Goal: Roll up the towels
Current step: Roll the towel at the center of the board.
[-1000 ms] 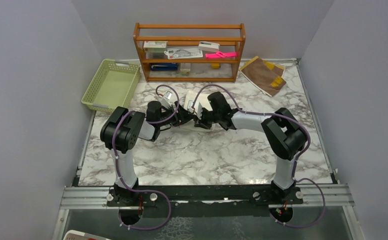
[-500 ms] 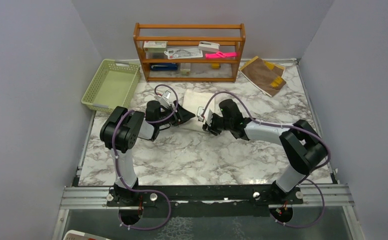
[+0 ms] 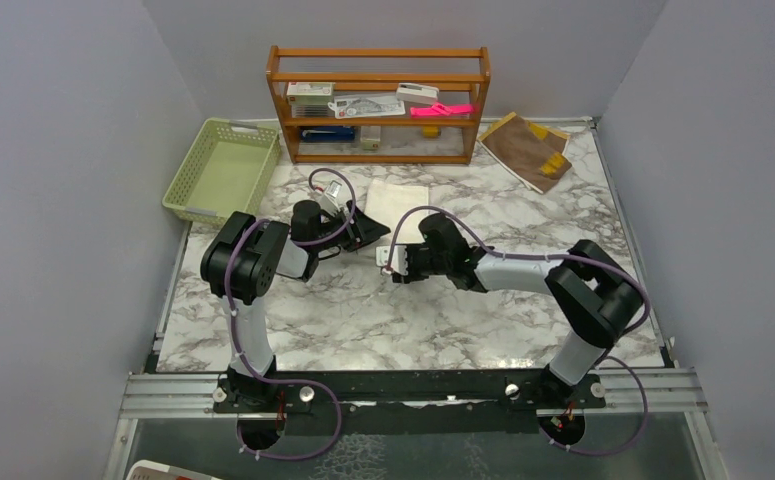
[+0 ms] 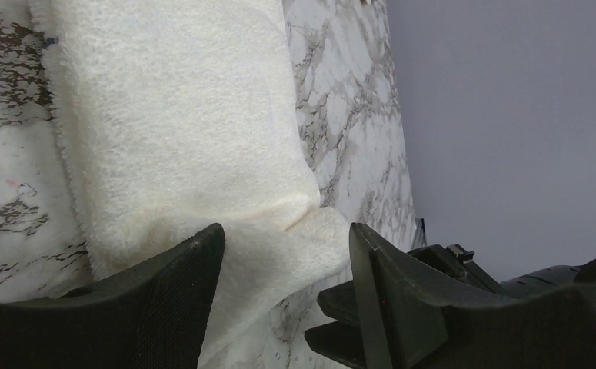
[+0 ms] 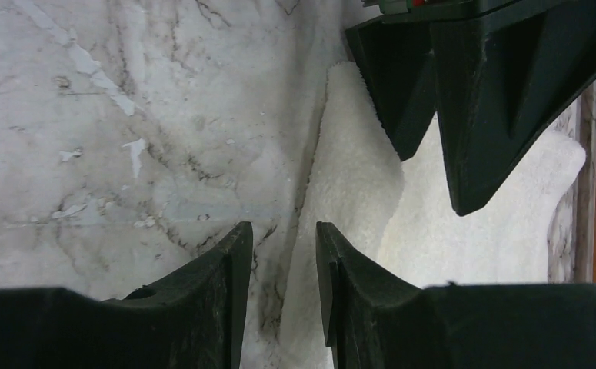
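A cream-white towel (image 3: 397, 203) lies flat on the marble table, in front of the shelf. My left gripper (image 3: 370, 231) is at its near-left corner. In the left wrist view the towel (image 4: 179, 131) fills the upper left, and a raised fold of its corner sits between the open fingers of the left gripper (image 4: 283, 231). My right gripper (image 3: 387, 262) is just nearer, low over the table. Its jaws (image 5: 283, 231) stand slightly apart over the towel's edge (image 5: 356, 192), gripping nothing. A brown towel with yellow trim (image 3: 526, 148) lies at the back right.
A wooden shelf (image 3: 378, 100) with small items stands at the back. A green basket (image 3: 221, 170) sits at the back left. Grey walls close in both sides. The two grippers are close together, the left gripper's fingers (image 5: 464, 100) just ahead of the right one.
The right arm swung off the cream towel and drew back toward the near side. Its jaws parted a little. The towel now lies mostly uncovered. The left arm stayed put.
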{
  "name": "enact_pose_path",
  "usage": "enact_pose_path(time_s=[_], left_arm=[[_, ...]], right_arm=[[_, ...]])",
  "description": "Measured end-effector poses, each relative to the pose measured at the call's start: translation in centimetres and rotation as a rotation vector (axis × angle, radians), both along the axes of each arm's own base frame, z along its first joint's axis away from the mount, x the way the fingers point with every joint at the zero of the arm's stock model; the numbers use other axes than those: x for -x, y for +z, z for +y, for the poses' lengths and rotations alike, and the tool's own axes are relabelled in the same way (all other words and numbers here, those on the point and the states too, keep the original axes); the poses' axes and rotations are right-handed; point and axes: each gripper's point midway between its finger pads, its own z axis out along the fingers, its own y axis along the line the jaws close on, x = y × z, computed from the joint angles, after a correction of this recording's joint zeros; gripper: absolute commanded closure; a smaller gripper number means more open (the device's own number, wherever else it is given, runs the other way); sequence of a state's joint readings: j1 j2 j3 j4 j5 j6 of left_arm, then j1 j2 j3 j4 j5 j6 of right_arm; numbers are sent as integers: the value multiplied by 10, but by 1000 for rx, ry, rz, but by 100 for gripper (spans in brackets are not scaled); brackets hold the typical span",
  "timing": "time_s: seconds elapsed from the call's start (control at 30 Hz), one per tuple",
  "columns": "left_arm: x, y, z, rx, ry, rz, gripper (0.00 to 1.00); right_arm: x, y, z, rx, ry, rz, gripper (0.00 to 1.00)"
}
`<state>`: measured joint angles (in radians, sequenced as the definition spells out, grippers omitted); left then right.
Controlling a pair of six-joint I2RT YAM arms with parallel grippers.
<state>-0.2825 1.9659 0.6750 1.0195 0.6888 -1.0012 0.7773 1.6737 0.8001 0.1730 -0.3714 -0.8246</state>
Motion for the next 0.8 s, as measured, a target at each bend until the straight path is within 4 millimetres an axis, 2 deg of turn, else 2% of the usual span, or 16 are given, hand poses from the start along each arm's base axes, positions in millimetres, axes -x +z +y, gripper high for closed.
enact_pose_path(time_s=[0.23,0.4,0.43,0.47,0.5,0.67,0.8], left_arm=[[0,0,-1,3,-10,4,36],[-1,-1,-1,8,-16,7,36],[-2,-1,-1,9,-16,7,36],[-1,-1,-1,10,-17,8,36],[-1,-1,-1,10,-17,9,36],[-2,-1,-1,13,-20,8,36],[-2,-1,-1,14,-21,11,36]], right_arm=[[-24,-11,7,75,12,-69,63],[-33,-19,9,115,8,-74,62],[-34,-21,9,124,6,-74,57],[-36,-23,9,132,3,-77,45],[-38,-22,9,134,-1,-82,43],[-45,-18,9,139,-17,-108,43],[-46,-18,8,144,-26,-112,47]])
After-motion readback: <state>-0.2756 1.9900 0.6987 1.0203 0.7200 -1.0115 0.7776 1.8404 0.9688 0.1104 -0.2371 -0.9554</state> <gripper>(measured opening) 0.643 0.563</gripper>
